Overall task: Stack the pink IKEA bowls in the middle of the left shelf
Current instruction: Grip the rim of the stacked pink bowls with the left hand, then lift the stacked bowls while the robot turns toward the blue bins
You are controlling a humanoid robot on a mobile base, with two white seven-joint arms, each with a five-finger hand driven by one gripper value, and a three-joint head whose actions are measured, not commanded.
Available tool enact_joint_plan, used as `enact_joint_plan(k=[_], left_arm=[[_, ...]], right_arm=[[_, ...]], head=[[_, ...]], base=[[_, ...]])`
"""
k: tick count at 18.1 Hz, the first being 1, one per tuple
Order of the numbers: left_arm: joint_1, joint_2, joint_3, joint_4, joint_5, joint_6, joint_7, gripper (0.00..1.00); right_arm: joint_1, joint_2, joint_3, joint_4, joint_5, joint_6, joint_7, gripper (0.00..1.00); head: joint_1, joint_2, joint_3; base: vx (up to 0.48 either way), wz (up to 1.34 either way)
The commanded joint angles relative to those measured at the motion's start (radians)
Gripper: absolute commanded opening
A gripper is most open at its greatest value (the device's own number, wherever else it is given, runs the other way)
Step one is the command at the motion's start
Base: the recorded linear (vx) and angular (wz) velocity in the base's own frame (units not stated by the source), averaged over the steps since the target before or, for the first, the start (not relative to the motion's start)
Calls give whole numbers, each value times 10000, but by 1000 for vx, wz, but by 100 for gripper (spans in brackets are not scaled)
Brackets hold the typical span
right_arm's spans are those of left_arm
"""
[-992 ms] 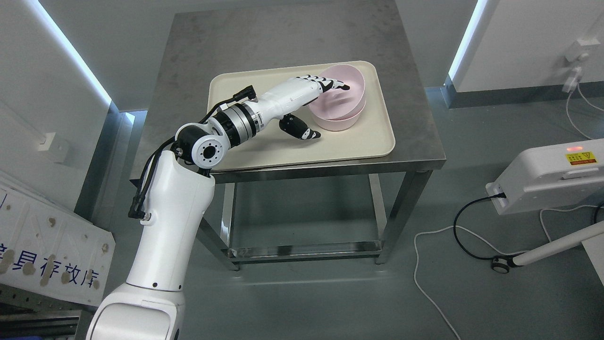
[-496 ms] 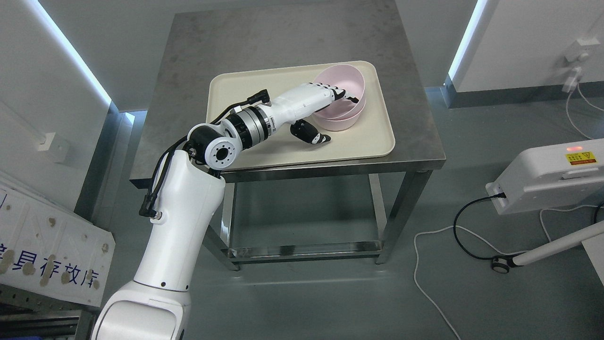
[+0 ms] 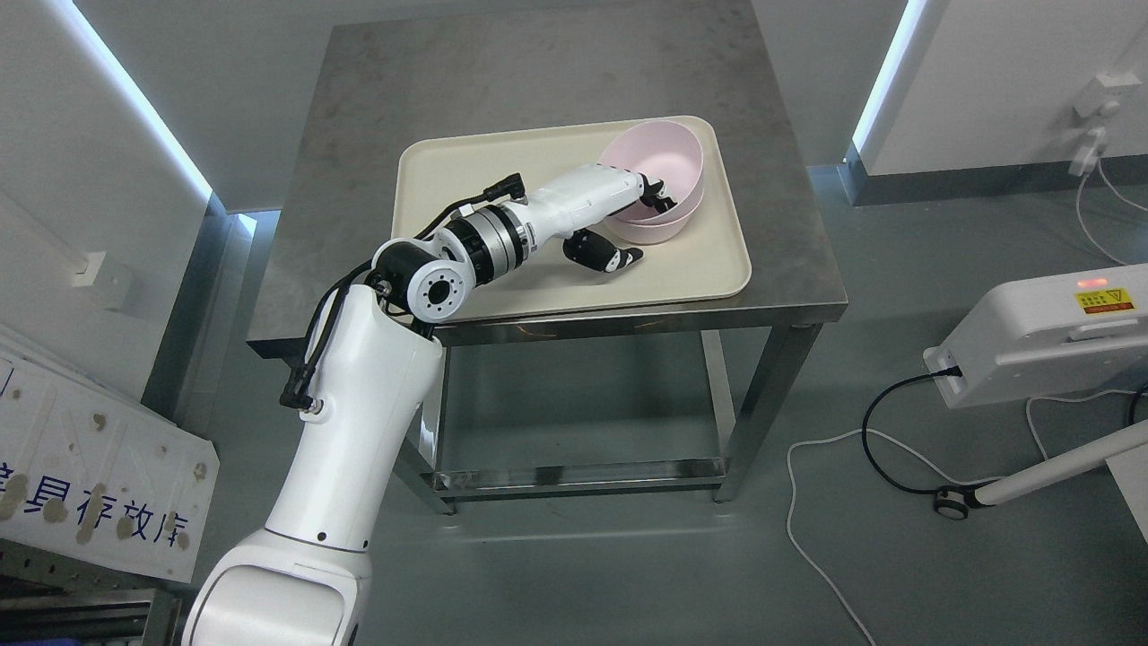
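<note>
The bowls (image 3: 659,184) are gripped at their near-left rim by the left hand (image 3: 628,215), tilted, on the tray (image 3: 502,170), far right corner. Carrying to the shelf is not yet done.

table (image 3: 538,81): brushed metal, matt | tray (image 3: 448,170): smooth cream plastic | bowls (image 3: 668,157): pink matt plastic
</note>
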Motion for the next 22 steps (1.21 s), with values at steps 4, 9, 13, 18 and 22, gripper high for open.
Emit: enact_joint_plan(k=[4, 9, 13, 18, 22], left_arm=[[-230, 63, 539, 1046, 168, -59, 594, 18], [-246, 63, 1213, 847, 993, -396, 580, 2], [135, 63, 2087, -393, 2068, -810, 274, 1], [1591, 63, 3606, -2387, 3218, -1879, -448, 1], [2591, 63, 3838, -3248, 4048, -3523, -402, 0]], right_arm=[[0, -175, -46, -175, -15, 6, -4, 100], [0, -175, -46, -175, -15, 6, -4, 100], [0, -175, -46, -175, -15, 6, -4, 100], [0, -175, -46, -175, -15, 6, -4, 100], [0, -175, -46, -175, -15, 6, -4, 100]], head=[[0, 0, 0], [0, 0, 0], [0, 0, 0], [0, 0, 0], [0, 0, 0]], base=[[0, 0], [0, 0], [0, 0], [0, 0], [0, 0]])
